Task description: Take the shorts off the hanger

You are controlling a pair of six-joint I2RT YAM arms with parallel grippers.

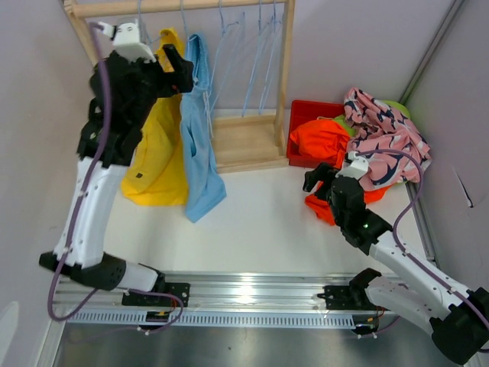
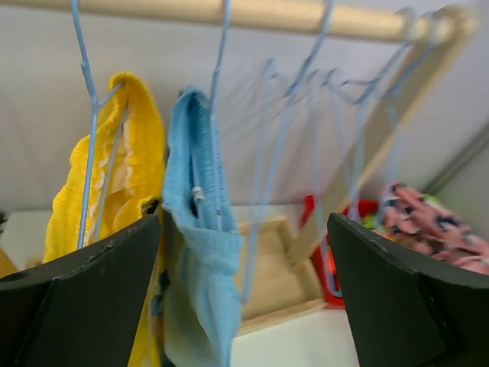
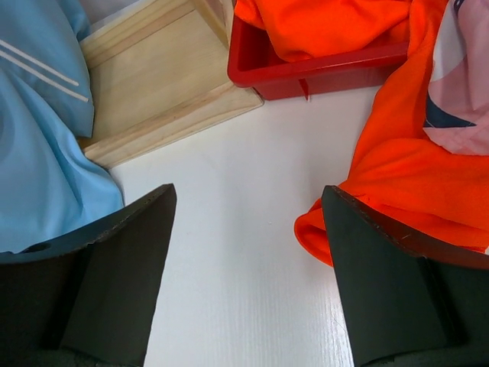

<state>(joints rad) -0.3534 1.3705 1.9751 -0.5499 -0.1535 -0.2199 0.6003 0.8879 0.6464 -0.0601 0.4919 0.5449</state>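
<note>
Left claw gapes wide right by the blue shorts hanging off the wooden rail, right claw likewise apart beside the orange shorts.

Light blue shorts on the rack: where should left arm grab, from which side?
Likely the bunched waistband just under its hanger, approached from the front: the light blue shorts hang in a narrow vertical fold that the open left gripper can straddle.
</note>
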